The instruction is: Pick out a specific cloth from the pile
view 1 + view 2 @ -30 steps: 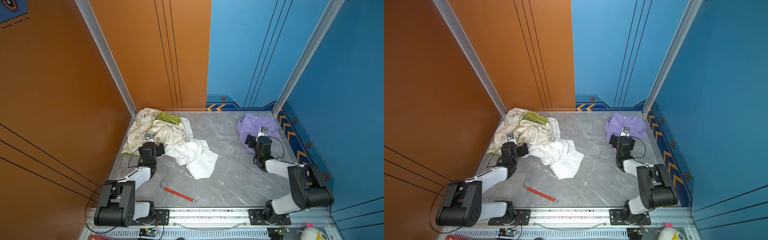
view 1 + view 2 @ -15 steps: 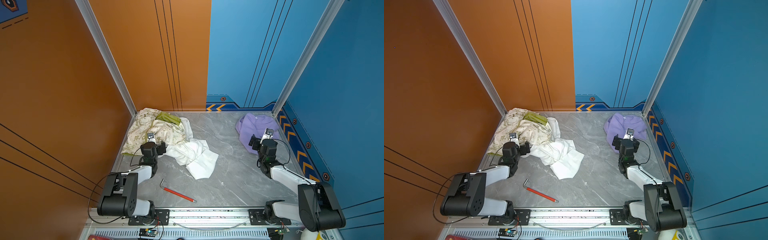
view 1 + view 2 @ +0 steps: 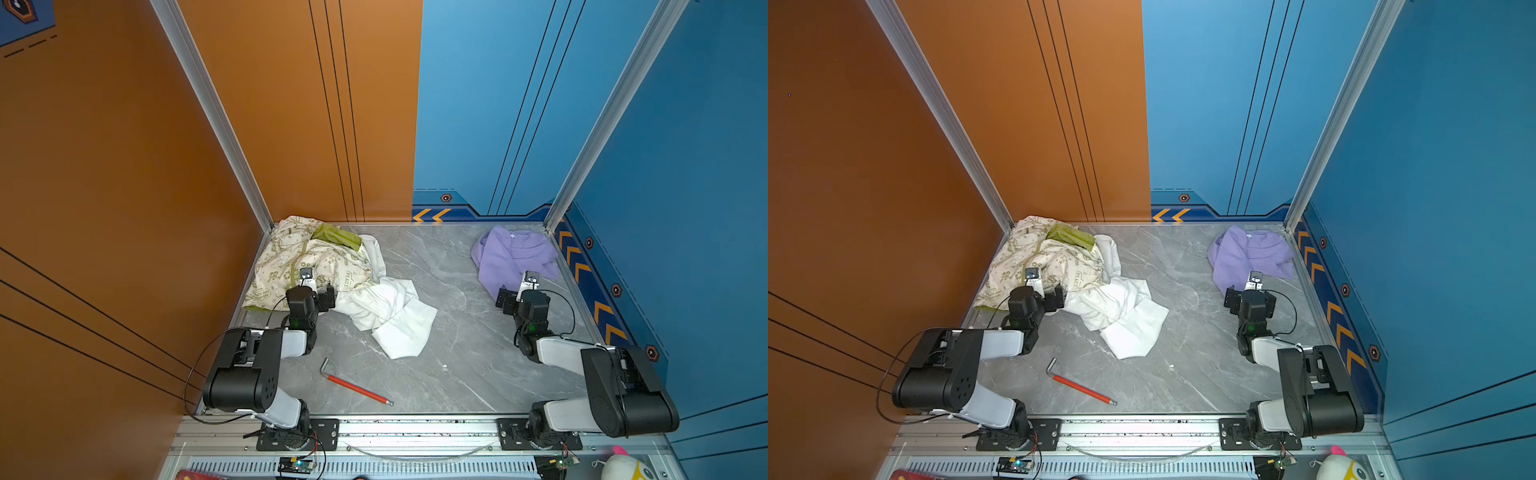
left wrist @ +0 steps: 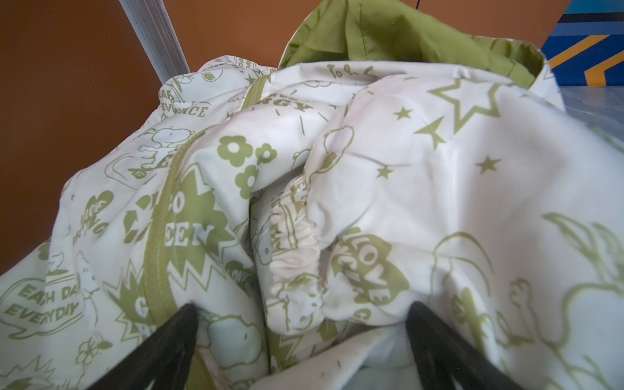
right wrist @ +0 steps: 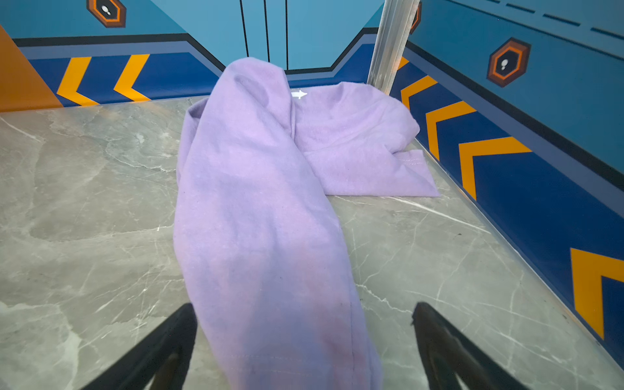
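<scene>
The cloth (image 3: 507, 253) (image 3: 1246, 253), plain lilac, lies crumpled by itself in the far right corner. In the right wrist view its near end (image 5: 263, 236) runs between the fingers of my right gripper (image 5: 304, 307) (image 3: 515, 291) (image 3: 1244, 291), which stands open and low over the table. The pile (image 3: 316, 262) (image 3: 1050, 257) of cream green-printed, olive and white fabric sits at the far left. My left gripper (image 4: 301, 307) (image 3: 318, 293) (image 3: 1048, 293) is open at the pile's near edge, with printed folds (image 4: 304, 169) between its fingers.
A plain white cloth (image 3: 386, 307) spills from the pile toward the middle of the grey marble table (image 3: 449, 353). A red-handled hex key (image 3: 353, 384) lies near the front edge. Orange and blue walls close in three sides. A plush toy (image 3: 623, 465) sits beyond the front rail.
My right elbow has moved toward the front rail, my left elbow away from it, and the grippers have drawn back slightly. Both stay open. No cloth has moved.
</scene>
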Tool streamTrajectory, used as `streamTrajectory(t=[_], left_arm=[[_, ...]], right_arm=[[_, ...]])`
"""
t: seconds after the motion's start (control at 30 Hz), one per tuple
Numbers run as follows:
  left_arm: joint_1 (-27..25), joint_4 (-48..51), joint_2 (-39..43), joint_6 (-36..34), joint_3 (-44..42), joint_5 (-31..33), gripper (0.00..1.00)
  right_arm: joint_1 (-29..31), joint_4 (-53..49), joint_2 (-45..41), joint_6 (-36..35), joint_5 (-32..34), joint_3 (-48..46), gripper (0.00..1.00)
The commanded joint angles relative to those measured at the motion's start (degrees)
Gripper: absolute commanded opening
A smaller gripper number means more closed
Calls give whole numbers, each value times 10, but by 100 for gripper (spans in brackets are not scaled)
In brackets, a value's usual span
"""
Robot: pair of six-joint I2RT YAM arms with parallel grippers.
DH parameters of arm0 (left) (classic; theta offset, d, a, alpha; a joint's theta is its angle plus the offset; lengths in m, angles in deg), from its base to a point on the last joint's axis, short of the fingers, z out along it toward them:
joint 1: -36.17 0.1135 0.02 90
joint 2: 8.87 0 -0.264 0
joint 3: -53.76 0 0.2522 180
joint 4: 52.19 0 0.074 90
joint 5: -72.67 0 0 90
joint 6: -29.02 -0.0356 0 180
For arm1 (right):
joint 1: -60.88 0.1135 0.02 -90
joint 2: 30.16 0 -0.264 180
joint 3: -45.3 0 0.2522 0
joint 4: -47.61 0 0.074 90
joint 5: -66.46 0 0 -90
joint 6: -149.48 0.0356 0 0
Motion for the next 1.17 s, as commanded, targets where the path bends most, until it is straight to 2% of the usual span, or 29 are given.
streamTrajectory(t=[0.0, 0.17, 0.4, 1.13], left_arm=[[2, -23, -10, -10, -10, -24, 98], [2, -37, -13, -11, -14, -26, 98], [1, -39, -13, -12, -15, -24, 98], [3, -40, -14, -11, -15, -27, 98]], right_arm=[[-5, 71, 31, -17, -21, 3, 100], [-7, 152, 71, -23, -43, -21, 100], [-22, 103, 69, -19, -83, 3, 100], [-22, 100, 68, -18, -82, 2, 100]])
